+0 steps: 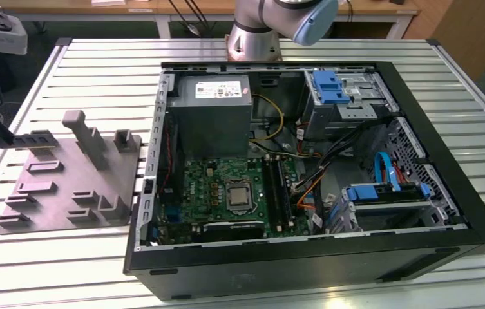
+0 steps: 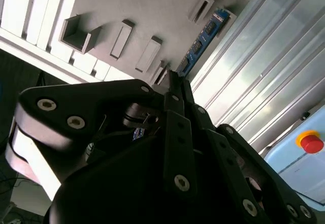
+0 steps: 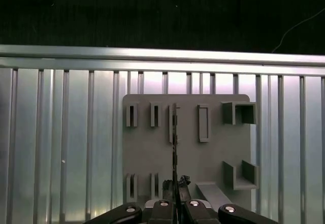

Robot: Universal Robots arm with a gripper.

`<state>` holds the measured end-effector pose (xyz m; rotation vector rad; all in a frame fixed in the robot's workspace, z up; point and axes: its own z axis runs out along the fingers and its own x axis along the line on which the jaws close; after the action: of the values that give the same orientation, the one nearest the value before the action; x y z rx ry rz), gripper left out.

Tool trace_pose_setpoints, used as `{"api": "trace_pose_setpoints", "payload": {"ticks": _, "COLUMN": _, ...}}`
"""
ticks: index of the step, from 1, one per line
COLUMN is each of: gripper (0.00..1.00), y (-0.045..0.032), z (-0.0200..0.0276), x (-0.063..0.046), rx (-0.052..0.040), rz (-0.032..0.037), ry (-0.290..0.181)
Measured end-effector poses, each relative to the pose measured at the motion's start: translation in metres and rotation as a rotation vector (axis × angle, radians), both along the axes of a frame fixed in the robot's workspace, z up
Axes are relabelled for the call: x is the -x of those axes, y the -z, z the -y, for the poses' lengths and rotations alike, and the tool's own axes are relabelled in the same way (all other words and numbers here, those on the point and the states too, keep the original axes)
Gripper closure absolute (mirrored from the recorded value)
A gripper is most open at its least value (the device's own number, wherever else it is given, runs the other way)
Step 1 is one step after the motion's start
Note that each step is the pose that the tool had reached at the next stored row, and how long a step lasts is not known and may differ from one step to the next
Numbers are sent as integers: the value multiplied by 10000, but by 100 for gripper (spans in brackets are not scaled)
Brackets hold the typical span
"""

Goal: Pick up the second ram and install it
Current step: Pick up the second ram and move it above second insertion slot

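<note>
The thin, dark circuit-board ram strip (image 2: 203,36) is held by one end in the closed jaws, above the grey plastic fixture block (image 3: 152,158). It is judged light, stiff and fragile, and best gripped by its edges.

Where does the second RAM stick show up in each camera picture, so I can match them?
Exterior view: the second ram is a thin strip at the exterior view's far left, by the grey fixture block.
Second wrist view: a bluish strip reaching out from the gripper, along the block's edge.
First wrist view: edge-on, a thin dark line over the block's middle.
Shared landmark: the grey fixture block.
</note>
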<state>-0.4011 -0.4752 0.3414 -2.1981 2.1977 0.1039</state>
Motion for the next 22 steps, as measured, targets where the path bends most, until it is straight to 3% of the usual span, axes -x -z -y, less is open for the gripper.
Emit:
{"api": "trace_pose_setpoints", "payload": {"ticks": 9, "gripper": 86, "y": -279, "z": 0, "x": 0, "rx": -120, "rz": -1, "ry": 0}}
{"api": "trace_pose_setpoints", "payload": {"ticks": 15, "gripper": 86, "y": -421, "z": 0, "x": 0, "rx": -208, "rz": 0, "ry": 0}}
{"api": "trace_pose_setpoints", "payload": {"ticks": 22, "gripper": 86, "y": -431, "z": 0, "x": 0, "rx": -214, "rz": 0, "ry": 0}}
